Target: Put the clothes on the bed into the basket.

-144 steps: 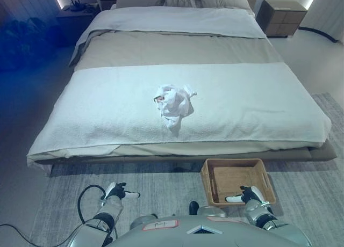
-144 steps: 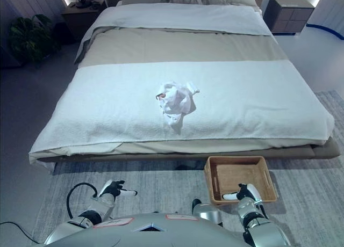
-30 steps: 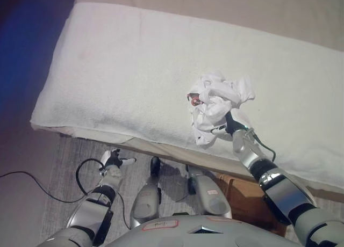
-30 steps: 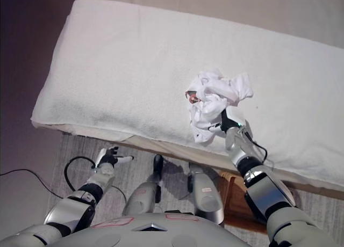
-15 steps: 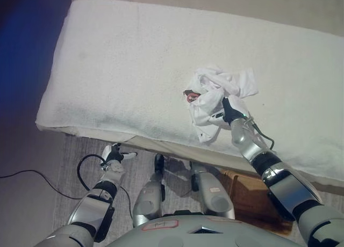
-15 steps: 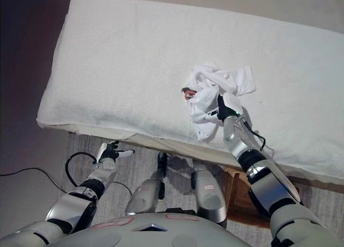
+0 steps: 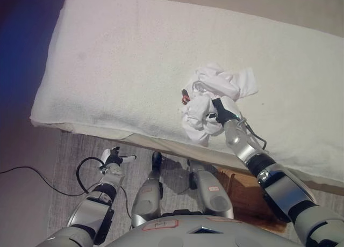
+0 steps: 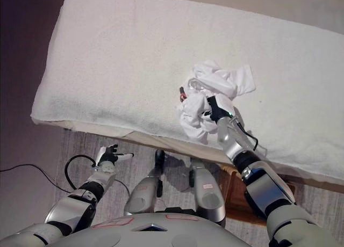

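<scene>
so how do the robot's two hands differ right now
The right hand is up on the bed, its fingers closed on the crumpled white clothes; the left hand hangs low over the rug beside the bed, holding nothing. The right arm is stretched forward, while the left arm stays tucked near the body. Both hands are dark with white tips.

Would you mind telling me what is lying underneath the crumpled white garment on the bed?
The white garment rests on the bed's white blanket, with the right hand gripping its near side. Whatever lies directly beneath the bundle is covered, and the fingers are partly buried in cloth.
</scene>
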Available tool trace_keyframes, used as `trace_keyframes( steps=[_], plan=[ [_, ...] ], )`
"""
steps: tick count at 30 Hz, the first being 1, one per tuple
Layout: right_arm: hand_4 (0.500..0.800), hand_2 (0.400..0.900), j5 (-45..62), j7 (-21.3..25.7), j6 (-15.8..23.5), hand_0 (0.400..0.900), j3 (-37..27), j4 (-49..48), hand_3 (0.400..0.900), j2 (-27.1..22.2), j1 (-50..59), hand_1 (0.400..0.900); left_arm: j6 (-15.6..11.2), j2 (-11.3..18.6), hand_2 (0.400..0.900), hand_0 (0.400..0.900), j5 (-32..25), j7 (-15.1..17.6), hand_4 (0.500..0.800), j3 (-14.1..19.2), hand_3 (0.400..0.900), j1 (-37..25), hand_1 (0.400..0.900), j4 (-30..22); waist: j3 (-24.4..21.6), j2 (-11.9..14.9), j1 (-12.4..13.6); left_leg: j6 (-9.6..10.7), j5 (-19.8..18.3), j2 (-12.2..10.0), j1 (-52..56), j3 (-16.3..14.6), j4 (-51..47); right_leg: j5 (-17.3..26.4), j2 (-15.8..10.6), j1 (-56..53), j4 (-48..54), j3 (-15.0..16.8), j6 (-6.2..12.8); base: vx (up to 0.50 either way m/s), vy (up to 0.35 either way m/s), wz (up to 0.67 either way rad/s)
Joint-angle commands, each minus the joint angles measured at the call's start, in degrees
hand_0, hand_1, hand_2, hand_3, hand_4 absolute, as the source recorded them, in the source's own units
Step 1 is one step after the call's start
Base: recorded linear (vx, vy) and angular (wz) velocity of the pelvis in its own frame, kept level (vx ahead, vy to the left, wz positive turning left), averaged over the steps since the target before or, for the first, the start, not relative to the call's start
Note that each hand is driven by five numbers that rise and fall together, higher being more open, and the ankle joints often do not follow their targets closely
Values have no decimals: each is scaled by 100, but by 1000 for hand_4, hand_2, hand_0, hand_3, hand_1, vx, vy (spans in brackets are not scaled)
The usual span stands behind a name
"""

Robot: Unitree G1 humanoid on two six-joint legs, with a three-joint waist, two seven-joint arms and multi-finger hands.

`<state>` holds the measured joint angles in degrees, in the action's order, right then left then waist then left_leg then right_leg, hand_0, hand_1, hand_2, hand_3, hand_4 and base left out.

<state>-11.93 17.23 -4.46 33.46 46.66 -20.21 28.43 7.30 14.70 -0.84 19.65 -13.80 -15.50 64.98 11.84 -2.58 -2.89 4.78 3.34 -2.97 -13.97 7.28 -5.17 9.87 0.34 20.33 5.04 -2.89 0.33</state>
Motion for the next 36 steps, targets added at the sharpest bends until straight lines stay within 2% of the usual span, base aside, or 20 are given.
trace_keyframes(
  steps=[1, 6, 8, 9, 10, 11, 12, 13, 15, 16, 19, 21, 25, 26, 27, 29, 30, 32, 34, 36],
  plan=[
    [500, 400, 45, 210, 297, 400, -138, 78, 400, 218, 101, 400, -23, 305, 900, 900, 83, 307, 800, -67, 900, -202, 900, 201, -123, -7, 49, -172, -307, 140, 607, -326, 17, -259, 7, -117, -4, 416, 322, 17, -29, -8],
    [500, 400, 284, 302, 213, 400, -624, 579, 400, 125, -292, 400, -81, 254, 900, 900, 43, 231, 800, -78, 900, -126, 900, 58, -235, -56, -53, -199, -426, 87, 999, -421, 17, -446, 108, -318, -111, 577, 257, 87, -29, -17],
    [500, 400, 352, 280, 184, 400, -797, 750, 400, 78, -554, 400, -90, 214, 900, 900, 54, 177, 800, -74, 900, -73, 900, -39, -225, -42, -125, -167, -453, 86, 1071, -511, 505, -550, 174, -559, -112, 687, 182, 116, -42, -34],
    [500, 400, 409, 271, 176, 400, -927, 862, 400, 41, -655, 400, -103, 201, 900, 900, 40, 136, 800, -61, 900, -45, 900, -91, -176, -8, -136, -126, -463, 160, 1034, -488, 1135, -600, 215, -762, -112, 754, 145, 85, -15, -56],
    [500, 400, 306, 153, 247, 400, -680, 1035, 400, 524, -983, 400, -159, 124, 900, 900, -10, 139, 800, -105, 900, -2, 900, -301, -105, -7, -117, -126, -424, 321, 931, -382, 1559, -623, 226, -876, -144, 840, 120, 58, 3, -66],
    [500, 400, 331, 284, 194, 400, -848, 981, 400, 280, -855, 400, -118, 149, 900, 900, -78, 139, 800, -41, 900, 47, 900, -267, -80, 28, -125, -120, -357, 498, 783, -226, 2003, -646, 227, -958, -194, 915, 94, 14, 33, -71],
    [500, 400, 443, 309, 151, 400, -898, 1065, 400, 327, -787, 400, -109, 135, 900, 900, -74, 90, 800, -111, 900, -38, 900, -258, -50, 54, -128, -142, -331, 615, 688, -65, 2318, -668, 247, -1048, -239, 1010, 69, 11, 26, -65],
    [500, 400, 474, 270, 174, 400, -983, 1129, 400, 359, -887, 400, -126, 152, 900, 900, -66, 65, 800, -112, 900, -11, 900, -305, -66, 101, -108, -188, -345, 683, 588, 37, 2345, -681, 217, -1139, -243, 1121, 73, 8, 35, -68],
    [500, 400, 669, 183, 109, 400, -1307, 1468, 400, 296, -1079, 400, -141, 188, 900, 900, -28, 60, 800, -117, 900, 25, 900, -380, -191, 224, -159, -282, -549, 655, 452, 175, 1829, -710, 164, -1230, -300, 1384, 166, 65, 43, -67],
    [500, 400, 669, 183, 110, 400, -1308, 1468, 400, 298, -1080, 400, -140, 190, 900, 900, -28, 60, 800, -118, 900, 25, 900, -380, -204, 230, -157, -282, -534, 660, 445, 172, 1813, -708, 158, -1216, -300, 1388, 167, 186, 72, -101],
    [500, 400, 724, 386, 79, 400, -1524, 1531, 400, 312, -1291, 400, -85, 137, 900, 900, -57, 126, 800, -114, 900, 137, 900, -466, -376, 166, -291, -307, -110, 424, 396, 401, 924, -808, 245, -1520, -376, 1873, 232, 211, 154, -135],
    [500, 400, 974, 224, 19, 400, -1838, 1896, 400, 104, -1338, 400, -97, 120, 900, 900, -41, 71, 800, -96, 900, 219, 900, -386, -443, 66, -289, -272, 126, 379, 477, 307, 520, -806, 279, -1691, -343, 2077, 292, 169, 216, -138],
    [500, 400, 1172, 240, -4, 400, -2219, 1748, 400, -60, -1381, 400, -80, 82, 900, 900, 48, 69, 800, 45, 900, 422, 900, -403, -611, -8, -273, -397, -194, 446, 840, -277, 570, -841, 238, -1777, -451, 2561, 571, 114, 239, -154],
    [500, 400, 1209, 250, -23, 400, -2276, 1797, 400, -57, -1313, 400, -71, 100, 900, 900, 71, 62, 800, 49, 900, 416, 900, -416, -605, -34, -227, -466, -291, 412, 927, -511, 586, -969, 201, -1700, -708, 2482, 614, 78, 186, -168],
    [500, 400, 1230, 311, -24, 400, -2310, 1786, 400, -48, -1161, 400, -75, 149, 900, 900, 25, 84, 800, 71, 900, 376, 900, -436, -547, -89, -67, -522, -387, 326, 1028, -792, 612, -1111, 18, -1554, -1082, 1894, 581, 51, 120, -184],
    [500, 400, 1161, 397, 1, 400, -2265, 1803, 400, -25, -952, 400, -109, 221, 900, 900, -23, 160, 800, 75, 900, 336, 900, -451, -471, -211, 210, -506, -399, 163, 1119, -1204, 630, -1383, -628, -1576, -1402, -130, 400, -40, 62, -120],
    [500, 400, 1110, 409, -24, 400, -2217, 1933, 400, -79, -833, 400, -78, 278, 900, 900, 12, 139, 800, 55, 900, 332, 900, -427, -473, -222, 199, -484, -325, 178, 1202, -1238, 535, -1367, -615, -1601, -1477, -240, 413, -39, 11, -35],
    [500, 400, 1049, 415, -61, 400, -2124, 2150, 400, -114, -588, 400, -83, 346, 900, 900, 8, 157, 800, 25, 900, 157, 900, -284, -567, -156, 179, -464, -277, 207, 1410, -1319, 372, -1262, -528, -1749, -1287, -33, 474, 56, -54, -19],
    [500, 400, 1085, 434, -109, 400, -2090, 2365, 400, -112, -343, 400, -60, 345, 900, 900, 3, 244, 800, 51, 900, -109, 900, -59, -713, -90, 236, -445, -282, 271, 1531, -1397, 243, -1025, -663, -2125, -534, -246, 526, 71, -93, -23],
    [500, 400, 1080, 414, -152, 400, -2037, 2499, 400, -184, -196, 400, -41, 319, 900, 900, -17, 261, 800, 84, 900, -187, 900, 9, -850, -83, 227, -404, -216, 276, 1585, -1391, 95, -961, -580, -2249, -208, -59, 537, 65, -104, 8]
  ],
)
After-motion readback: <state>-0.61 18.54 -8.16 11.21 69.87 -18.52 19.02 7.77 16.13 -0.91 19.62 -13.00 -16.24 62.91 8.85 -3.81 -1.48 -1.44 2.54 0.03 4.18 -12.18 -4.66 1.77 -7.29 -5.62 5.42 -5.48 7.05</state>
